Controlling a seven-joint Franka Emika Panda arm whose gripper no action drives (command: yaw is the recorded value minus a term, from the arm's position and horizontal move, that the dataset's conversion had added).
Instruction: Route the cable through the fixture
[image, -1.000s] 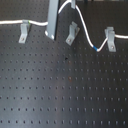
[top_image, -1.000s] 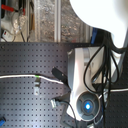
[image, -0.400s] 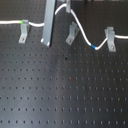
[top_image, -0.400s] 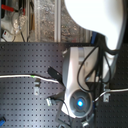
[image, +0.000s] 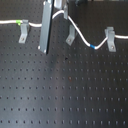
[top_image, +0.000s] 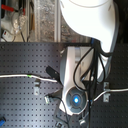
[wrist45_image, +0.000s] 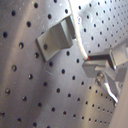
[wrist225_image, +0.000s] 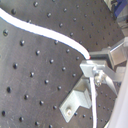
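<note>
Left clip (image: 23, 36): at the first exterior view's left, the green band (image: 19, 21) sits just left of it on the cable (image: 80, 36).
Gripper (wrist45_image: 89, 64): fingers clamped on the cable, seen in both wrist views; it has travelled toward the first exterior view's left over the last second.
Middle clip (image: 70, 36): the cable rises from the gripper, drapes past this clip, then sags.
Blue band (image: 93, 46): at the sag's low point.
Right clip (image: 110, 39): cable already threaded over it.
Meaning: probably slack being carried toward the unthreaded left-hand clips.
</note>
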